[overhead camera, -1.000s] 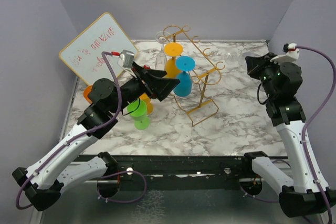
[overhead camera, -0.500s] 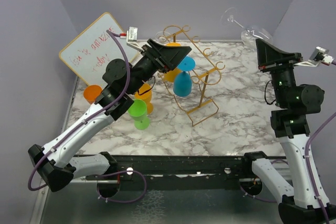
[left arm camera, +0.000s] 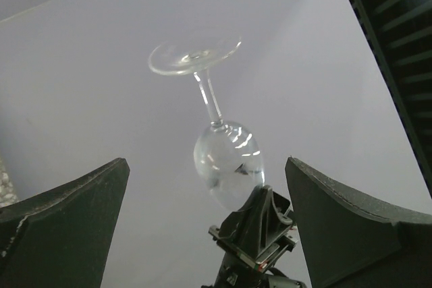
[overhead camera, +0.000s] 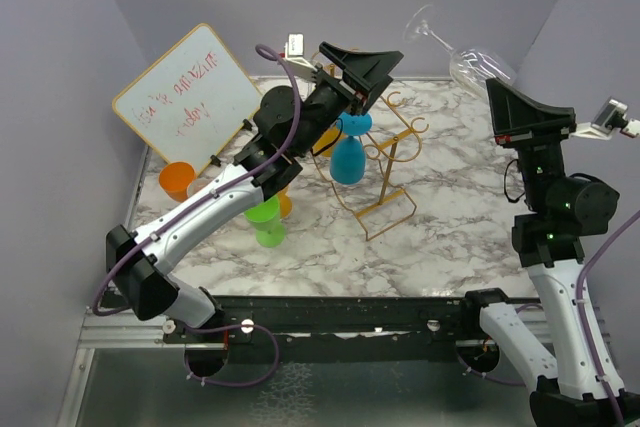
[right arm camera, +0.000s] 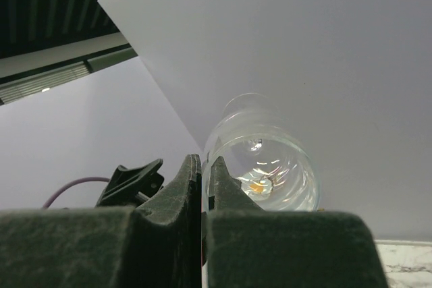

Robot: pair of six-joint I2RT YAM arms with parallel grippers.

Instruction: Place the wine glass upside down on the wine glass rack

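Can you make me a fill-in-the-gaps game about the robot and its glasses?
1. The wine glass in the right hand has its round foot pointing ___, not down.
2. The left hand holds nothing, and its jaws are ___.
3. The blue glass hangs on the gold rack upside ___.
Missing words: up, open, down.

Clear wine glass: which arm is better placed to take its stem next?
Left, probably: the left gripper, open, faces the clear wine glass; the right gripper is shut on its bowl.
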